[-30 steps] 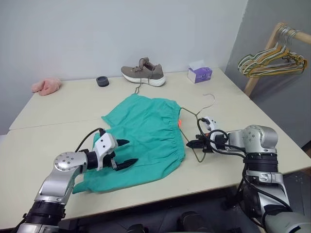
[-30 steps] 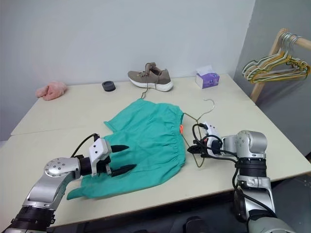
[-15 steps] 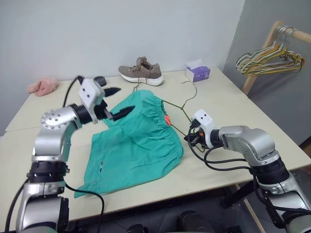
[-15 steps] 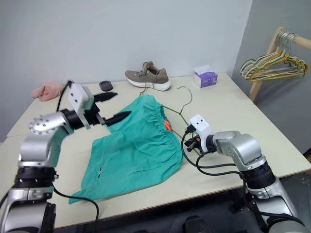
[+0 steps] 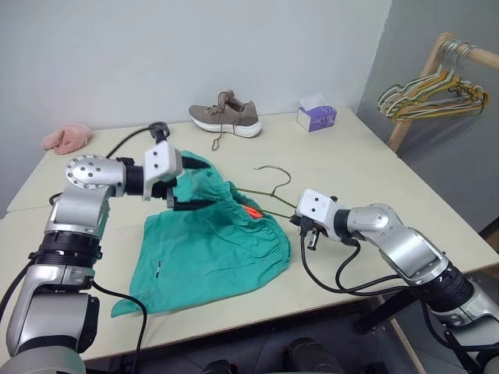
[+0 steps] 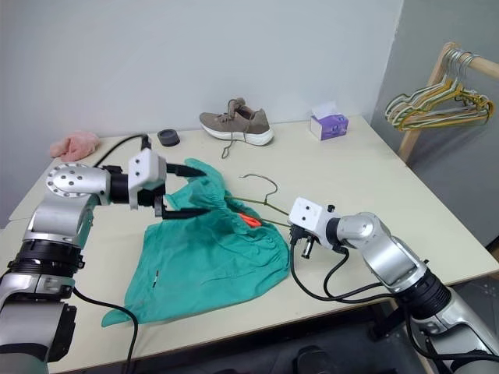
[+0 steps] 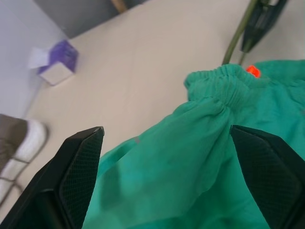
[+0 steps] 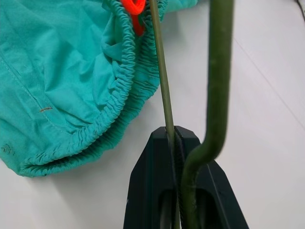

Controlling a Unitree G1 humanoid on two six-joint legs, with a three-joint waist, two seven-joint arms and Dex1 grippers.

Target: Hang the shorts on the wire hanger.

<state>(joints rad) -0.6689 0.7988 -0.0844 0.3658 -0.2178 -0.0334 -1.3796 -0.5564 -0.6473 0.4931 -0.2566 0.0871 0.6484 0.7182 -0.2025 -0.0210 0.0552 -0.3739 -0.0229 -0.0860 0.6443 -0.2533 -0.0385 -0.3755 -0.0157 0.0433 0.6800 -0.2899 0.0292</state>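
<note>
The teal shorts (image 5: 210, 249) lie on the table (image 5: 351, 164), their gathered waistband bunched and raised along the right side, with the orange tag (image 5: 251, 211) showing. One arm of the olive wire hanger (image 5: 269, 173) runs in under that waistband, and its hook stands up over the table. My right gripper (image 8: 174, 143) is shut on the hanger's wire beside the waistband (image 8: 119, 95). My left gripper (image 6: 191, 189) hovers open over the far part of the shorts. In the left wrist view, teal cloth (image 7: 190, 143) lies between its spread fingers (image 7: 81, 162).
A brown shoe (image 5: 226, 117), a purple tissue box (image 5: 316, 117), a black ring (image 5: 160, 127) and a pink fluffy cloth (image 5: 66, 138) sit along the table's far edge. A wooden rack with bunched wire hangers (image 5: 433, 97) stands off the right side.
My left gripper rose from the shorts' near part to over their far part, still open. My right gripper rolled and drew the hanger left, pushing its arm under the bunching waistband.
</note>
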